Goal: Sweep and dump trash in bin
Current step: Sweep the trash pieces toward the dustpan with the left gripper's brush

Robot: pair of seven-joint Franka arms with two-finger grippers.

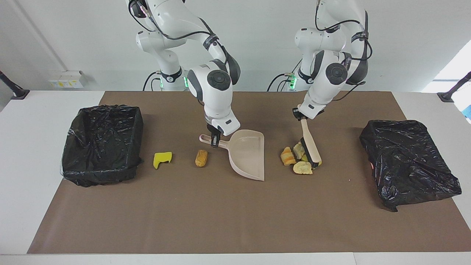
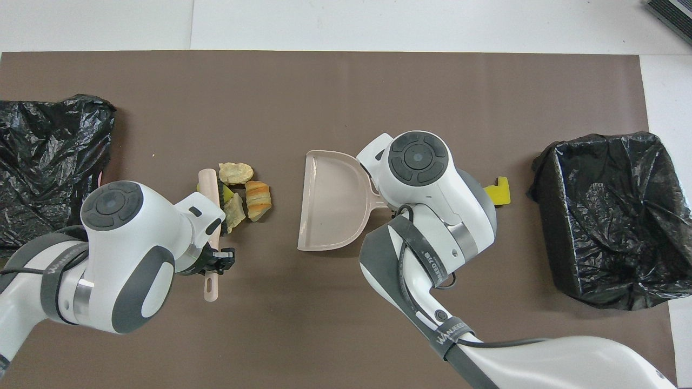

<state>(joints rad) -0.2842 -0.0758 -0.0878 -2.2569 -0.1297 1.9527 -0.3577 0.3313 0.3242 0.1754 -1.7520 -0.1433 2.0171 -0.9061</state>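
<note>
My right gripper [image 1: 214,140] is shut on the handle of the beige dustpan [image 1: 248,156] [image 2: 330,202], which rests on the brown mat with its mouth toward the left arm's end. My left gripper [image 1: 298,113] [image 2: 218,258] is shut on the handle of the brush [image 1: 310,147] [image 2: 207,186], whose bristles press against a clump of trash [image 1: 294,159] [image 2: 246,194] a short way from the dustpan's mouth. Beside the dustpan's handle, toward the bin, lie a tan chunk [image 1: 201,158] and then a yellow sponge bit [image 1: 162,159] [image 2: 497,193]. The open black-lined bin [image 1: 101,143] [image 2: 611,216] stands at the right arm's end.
A crumpled black bag [image 1: 408,162] [image 2: 48,156] lies at the left arm's end of the mat. In the overhead view the right arm's wrist [image 2: 419,159] covers the dustpan's handle and the tan chunk.
</note>
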